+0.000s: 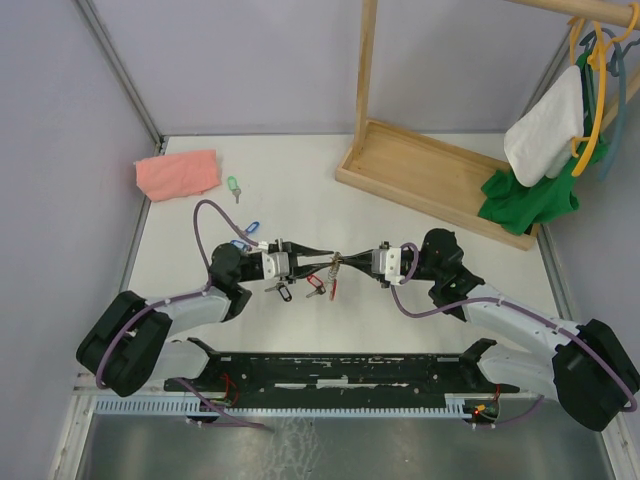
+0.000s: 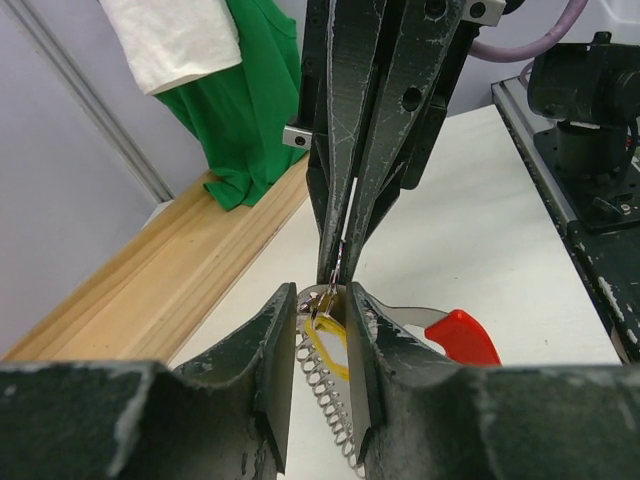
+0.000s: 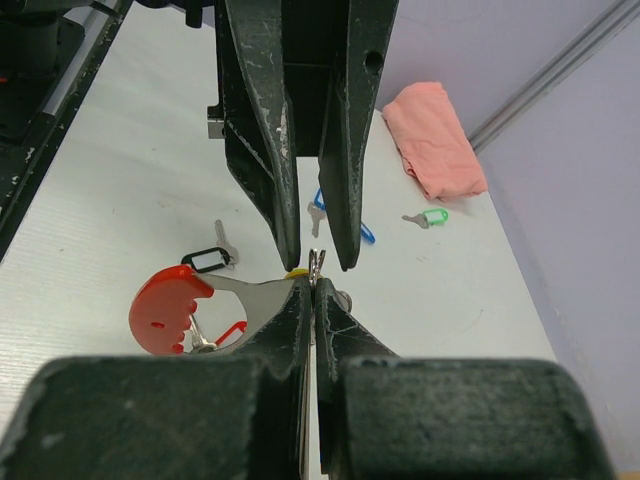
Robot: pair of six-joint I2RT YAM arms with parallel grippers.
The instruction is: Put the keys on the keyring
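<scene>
White bench [image 1: 300, 180] — right claw [image 1: 352, 261] clamps keyring [image 2: 462, 338]; left claw [image 1: 322, 256] narrow around yellow key [image 2: 328, 352], grip unclear; blue key [image 1: 250, 227], green key [image 1: 233, 186] loose beyond it.

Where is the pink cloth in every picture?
Top view: the pink cloth is in the upper left, near the back corner.
Left wrist: not in it.
Right wrist: upper right.
Landmark: the green-tagged key lies just beside it in both views that show it.
</scene>
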